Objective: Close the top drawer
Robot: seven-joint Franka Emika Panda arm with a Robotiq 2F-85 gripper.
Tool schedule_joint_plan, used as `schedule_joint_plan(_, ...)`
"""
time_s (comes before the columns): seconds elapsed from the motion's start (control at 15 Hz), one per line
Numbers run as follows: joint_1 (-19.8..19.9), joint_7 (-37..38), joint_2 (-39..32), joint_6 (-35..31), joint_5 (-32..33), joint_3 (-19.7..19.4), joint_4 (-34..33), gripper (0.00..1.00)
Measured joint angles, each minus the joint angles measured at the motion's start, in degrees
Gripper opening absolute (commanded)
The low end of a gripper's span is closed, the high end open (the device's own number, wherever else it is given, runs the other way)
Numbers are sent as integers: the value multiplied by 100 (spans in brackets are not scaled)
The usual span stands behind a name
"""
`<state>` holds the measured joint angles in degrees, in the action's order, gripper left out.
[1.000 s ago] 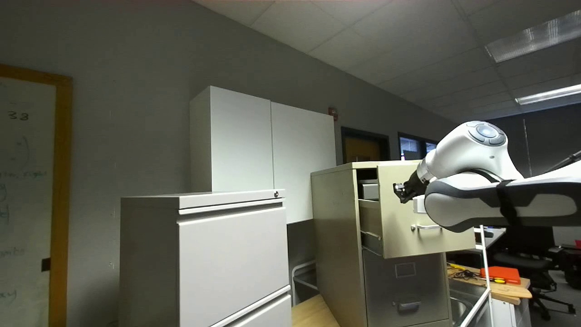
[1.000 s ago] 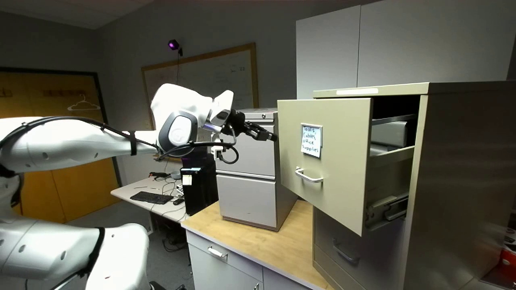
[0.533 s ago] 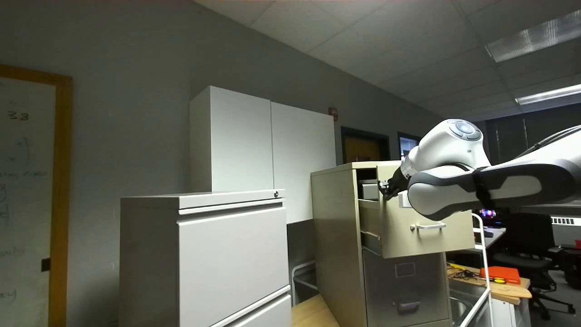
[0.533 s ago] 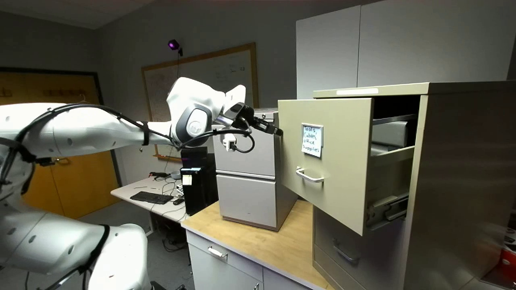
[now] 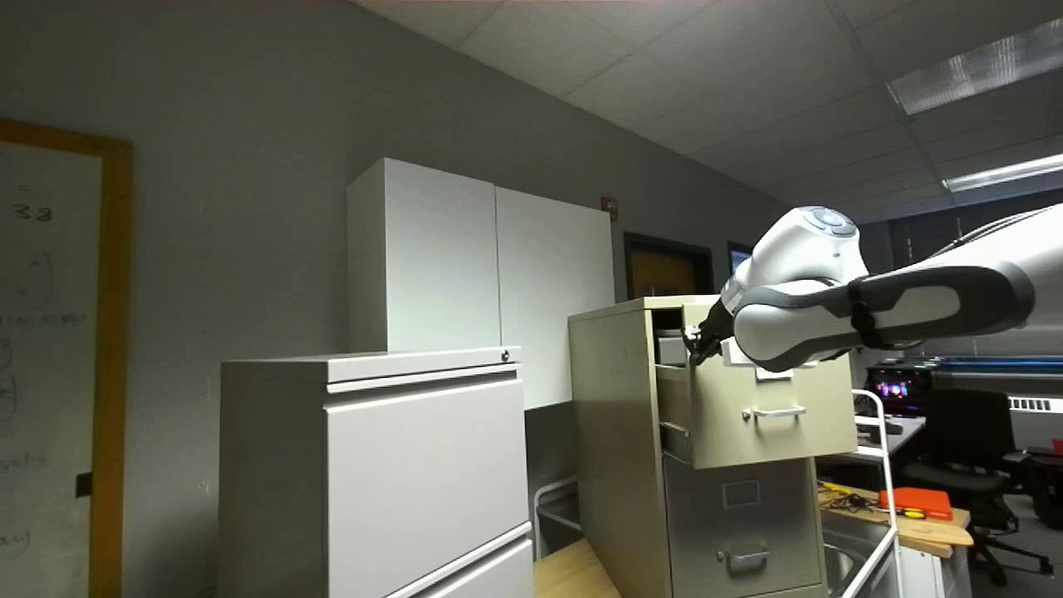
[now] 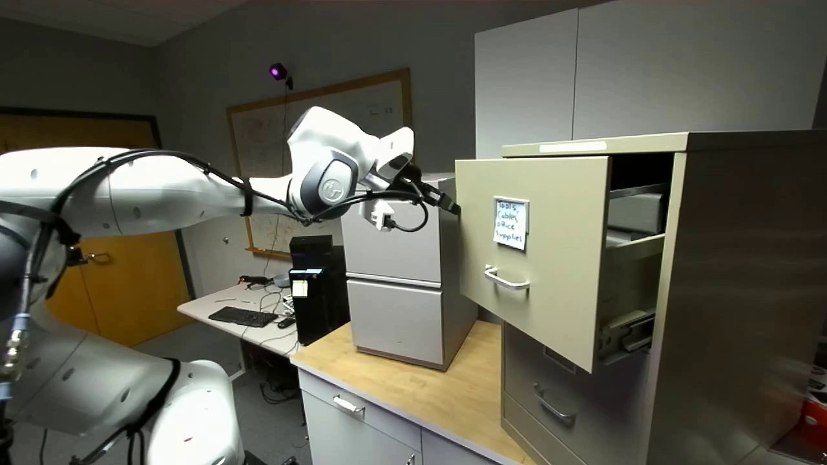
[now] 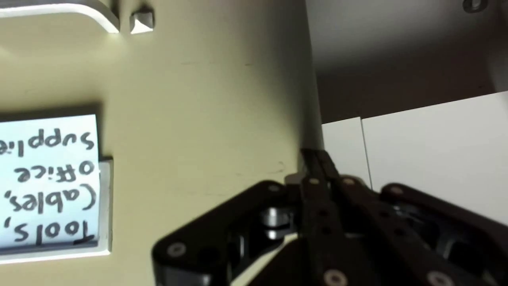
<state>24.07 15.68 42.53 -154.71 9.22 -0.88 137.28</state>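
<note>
The top drawer is a beige flat front [image 5: 772, 423] with a handle and a paper label. It stands pulled out of the tall beige filing cabinet [image 5: 614, 415] and shows its open side in both exterior views [image 6: 555, 245]. In the wrist view the drawer front [image 7: 198, 119] fills the left half, with the label upside down. My gripper [image 6: 456, 208] is shut, its fingertips together with nothing seen between them. The fingertips are at the drawer front's side edge and appear to touch it. They also show in an exterior view [image 5: 692, 342] and in the wrist view [image 7: 315, 153].
A white-grey cabinet [image 5: 432, 473] stands beside the filing cabinet on a wooden counter [image 6: 387, 361]. White wall cabinets [image 6: 646, 71] hang behind. A lower beige drawer [image 6: 555, 387] sits shut under the top drawer. A grey box [image 6: 636, 213] shows inside the open drawer.
My arm has moved toward the cabinet, bringing the shut fingertips to the drawer front's edge. In the last half second the top drawer has slid slightly inward.
</note>
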Motion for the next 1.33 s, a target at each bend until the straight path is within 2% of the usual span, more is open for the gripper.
schedule_joint_plan(0.53,-387,-236,-761,806,-16,-344,-962,1)
schedule_joint_plan(0.93,-822,-539,-1174,1418,-357,-779,-1597,1)
schedule_joint_plan(1.33,-1012,-678,-1616,2164,-506,-957,-2307,1)
